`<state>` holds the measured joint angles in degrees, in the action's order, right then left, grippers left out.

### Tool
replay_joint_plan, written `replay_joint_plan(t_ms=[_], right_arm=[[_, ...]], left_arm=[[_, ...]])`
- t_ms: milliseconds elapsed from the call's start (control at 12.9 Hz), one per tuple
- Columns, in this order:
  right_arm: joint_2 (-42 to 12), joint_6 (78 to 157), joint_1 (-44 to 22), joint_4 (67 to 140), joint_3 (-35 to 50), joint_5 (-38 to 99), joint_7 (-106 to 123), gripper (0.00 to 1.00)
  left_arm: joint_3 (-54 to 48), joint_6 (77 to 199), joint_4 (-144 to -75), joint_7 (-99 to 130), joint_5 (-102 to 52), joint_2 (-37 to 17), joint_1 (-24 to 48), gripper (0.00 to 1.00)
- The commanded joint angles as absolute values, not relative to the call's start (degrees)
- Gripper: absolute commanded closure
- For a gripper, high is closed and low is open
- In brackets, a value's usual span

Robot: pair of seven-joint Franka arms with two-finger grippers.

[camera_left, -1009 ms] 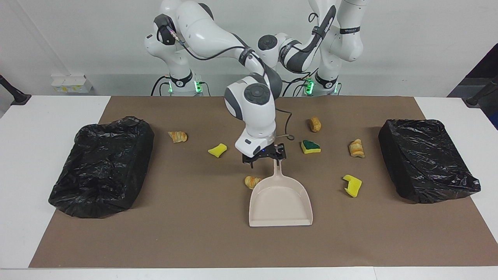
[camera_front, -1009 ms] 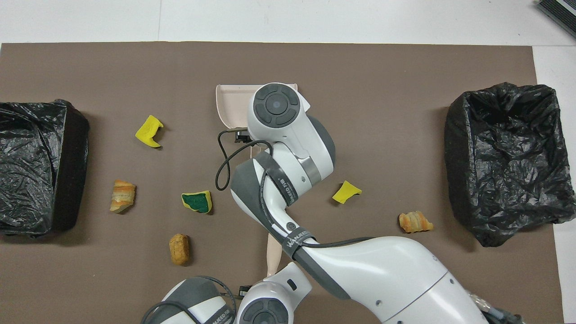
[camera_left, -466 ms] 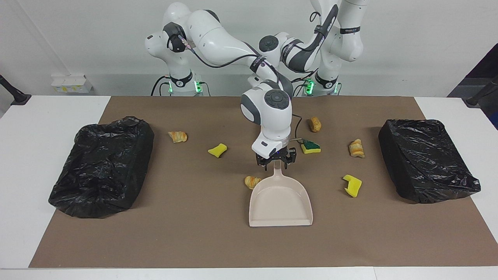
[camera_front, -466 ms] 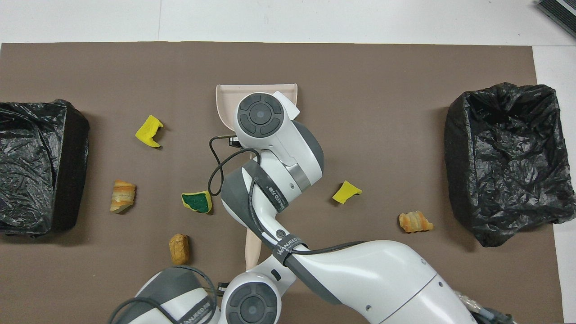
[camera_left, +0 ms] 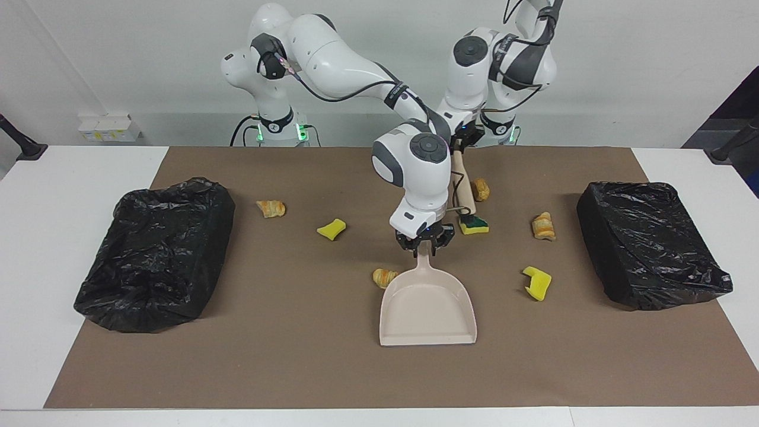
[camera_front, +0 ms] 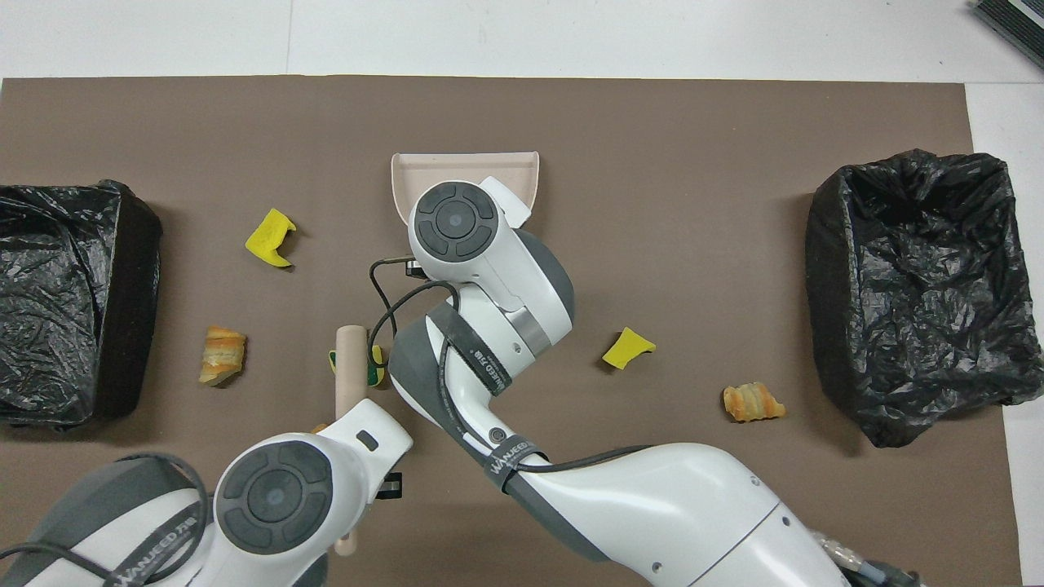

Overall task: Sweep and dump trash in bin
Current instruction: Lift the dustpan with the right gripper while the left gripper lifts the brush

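Since the earlier frames the right end effector point(camera_left: 425, 248) has begun closing on the dustpan point(camera_left: 428, 306) handle, and the left end effector point(camera_left: 461, 140), clamped on the brush point(camera_left: 464, 188), has swung above the green-faced sponge point(camera_left: 474, 225). The trash lies scattered around the right end effector, one pastry point(camera_left: 385, 277) beside the pan. Sweeping can likely begin.

- the right gripper point(camera_left: 422, 248) has slid toward the left arm's end and is closing on the dustpan point(camera_left: 428, 303) handle — 1 second ago it stood open beside it.
- the left gripper point(camera_left: 464, 137) has swung out over the mat, clamped on a beige brush point(camera_left: 465, 188) handle — its lower end now covers part of the green-faced sponge point(camera_left: 475, 225).
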<state>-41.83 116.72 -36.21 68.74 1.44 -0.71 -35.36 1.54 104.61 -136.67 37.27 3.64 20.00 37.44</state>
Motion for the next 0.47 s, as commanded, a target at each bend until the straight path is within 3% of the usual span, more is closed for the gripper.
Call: replay_joint_plan(t_ms=[0, 155, 233, 310, 388], right_arm=[[-40.5, 117.1, -35.9, 71.1, 1.6, -0.5, -36.4, 0.55], [-39.9, 117.0, -35.6, 72.4, 1.8, -0.4, -35.1, 0.60], [-39.8, 116.8, -35.8, 72.5, 1.7, 0.2, -35.1, 0.72], [-39.8, 116.5, -35.8, 72.4, 1.7, 0.5, -35.7, 0.93], [-39.8, 116.9, -35.6, 72.4, 1.7, 0.2, -35.7, 1.00]], left_arm=[[1.0, 102.9, -137.2, 37.8, 6.8, 20.7, 31.8, 1.00], [0.9, 103.0, -137.3, 37.9, 9.3, 20.5, 26.6, 1.00], [0.9, 103.0, -137.4, 38.1, 9.5, 20.3, 25.0, 1.00], [0.9, 103.4, -137.8, 38.1, 10.0, 20.3, 22.0, 1.00], [0.9, 104.3, -138.0, 38.1, 10.6, 20.2, 19.3, 1.00]])
